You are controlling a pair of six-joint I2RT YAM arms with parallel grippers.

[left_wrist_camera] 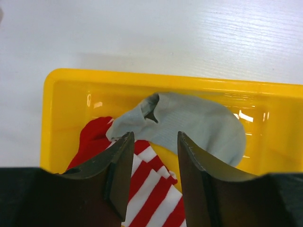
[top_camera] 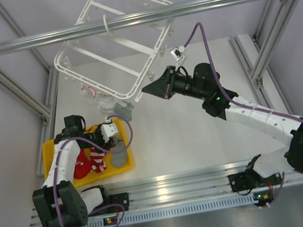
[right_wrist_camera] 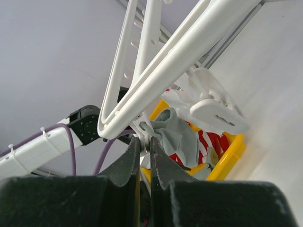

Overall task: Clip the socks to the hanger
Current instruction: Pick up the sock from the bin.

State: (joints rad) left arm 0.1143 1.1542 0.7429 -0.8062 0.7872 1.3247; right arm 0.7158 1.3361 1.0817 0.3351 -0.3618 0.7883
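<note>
The left gripper is held spread over the yellow tray, with nothing pinched. The tray's near side is hidden behind its fingers. A loose grey sock is laid over a red-and-white striped sock, which is mostly uncovered. The right gripper is pressed together at a corner of the hanger; whether a clip tab is caught cannot be told. A second grey sock is seen hanging at that corner, beside a clip. In the wrist view the hanger is cut off at the top edge; from above it is crossed by an aluminium beam.
</note>
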